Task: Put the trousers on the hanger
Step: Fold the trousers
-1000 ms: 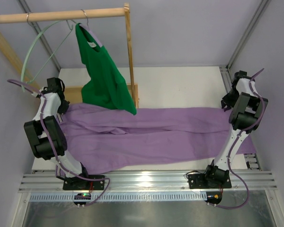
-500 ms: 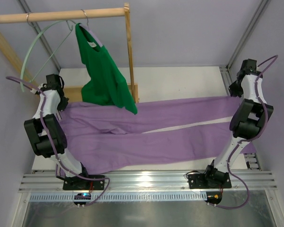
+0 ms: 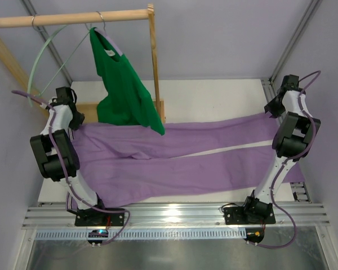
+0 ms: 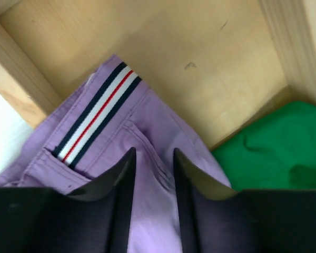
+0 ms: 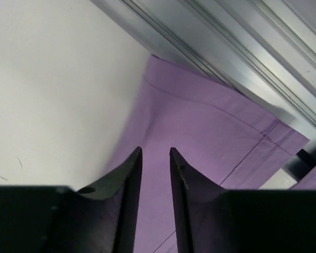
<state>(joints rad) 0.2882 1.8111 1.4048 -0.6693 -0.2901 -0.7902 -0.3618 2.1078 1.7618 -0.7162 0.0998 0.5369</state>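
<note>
The lilac trousers point(image 3: 174, 154) lie stretched across the white table, waist to the left and leg ends to the right. My left gripper point(image 3: 74, 121) is opening over the trousers just below the striped waistband point(image 4: 97, 110), with fabric point(image 4: 108, 145) between the jaws point(image 4: 154, 155). My right gripper point(image 3: 269, 110) is opening over the far leg near its hem, with purple cloth point(image 5: 210, 126) running between the jaws point(image 5: 155, 153). The far leg lies loose between the two grippers. The pale mint-green hanger point(image 3: 44, 52) hangs from the wooden rail point(image 3: 73, 18) at the back left, above my left gripper.
A bright green top point(image 3: 124, 90) hangs on a metal-hooked hanger from the same rail, its hem over the trousers. The rack's upright post point(image 3: 155, 67) and wooden base point(image 4: 200, 63) stand behind the waistband. A metal frame rail point(image 5: 242, 52) runs along the right table edge.
My right gripper has pulled the far leg back and to the right, opening a white gap between the two legs. My left gripper shifted slightly with the waistband.
</note>
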